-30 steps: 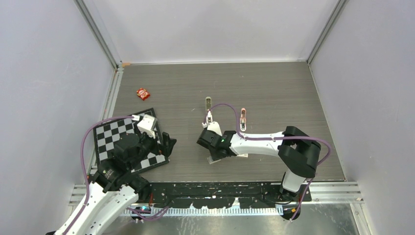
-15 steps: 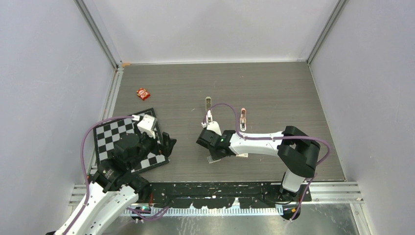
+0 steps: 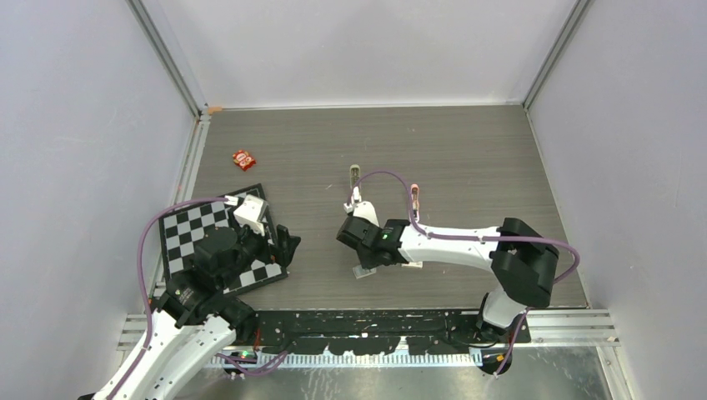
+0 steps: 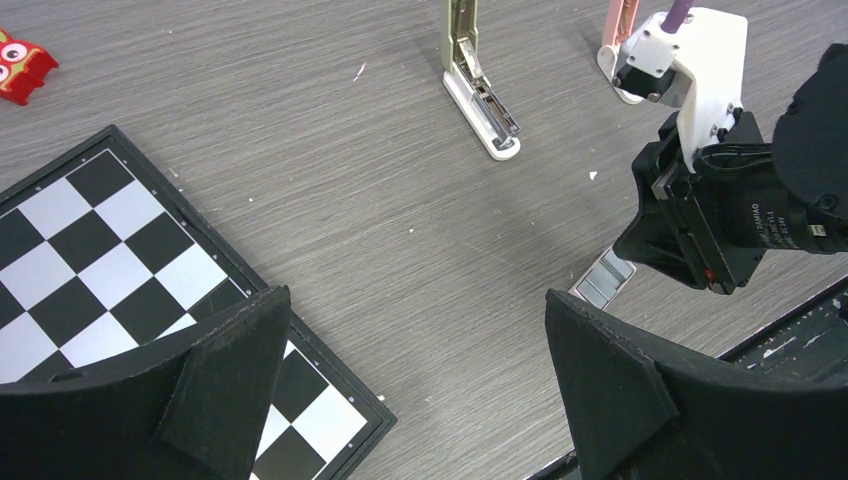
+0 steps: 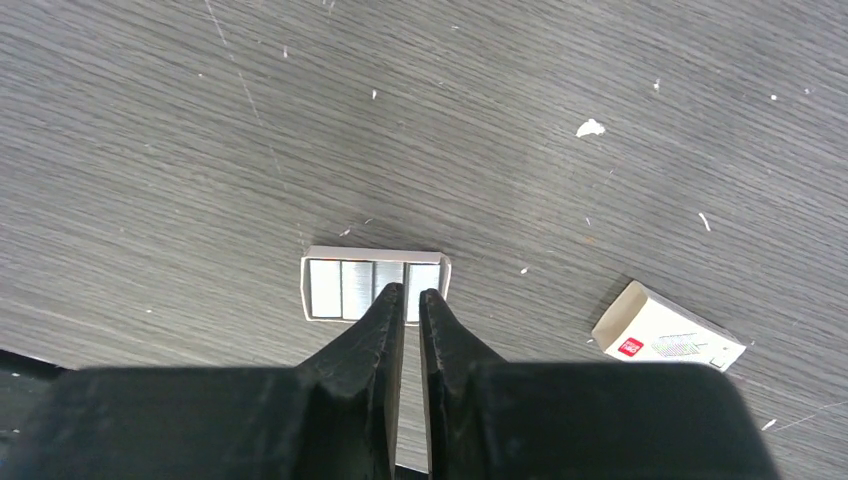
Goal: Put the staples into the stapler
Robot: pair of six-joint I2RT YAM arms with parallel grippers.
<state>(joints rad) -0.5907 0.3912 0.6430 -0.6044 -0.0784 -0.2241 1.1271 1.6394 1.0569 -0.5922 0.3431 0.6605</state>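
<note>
The pale beige-green stapler [image 3: 355,175] [image 4: 478,85] lies opened out on the table, past the right arm. The staples [image 5: 340,288] are silvery strips side by side in a small open white tray [image 3: 364,272] [image 4: 603,280] near the table's front. My right gripper [image 5: 412,293] [image 3: 363,265] points down into that tray. Its fingers are nearly shut and hold nothing, with only a thin slit between them. My left gripper [image 4: 415,295] [image 3: 288,246] hangs wide open over the chessboard's corner, holding nothing, well left of the tray.
A black-and-white chessboard [image 3: 192,225] [image 4: 90,240] lies at the left. A small red item [image 3: 243,159] [image 4: 22,65] sits behind it. A pink stapler-like object [image 3: 414,202] [image 4: 620,40] lies right of the stapler. A white box [image 5: 668,340] rests right of the tray.
My right gripper's fingers have closed the last bit over the tray, and the right arm's elbow has shifted slightly right. The left arm has not moved.
</note>
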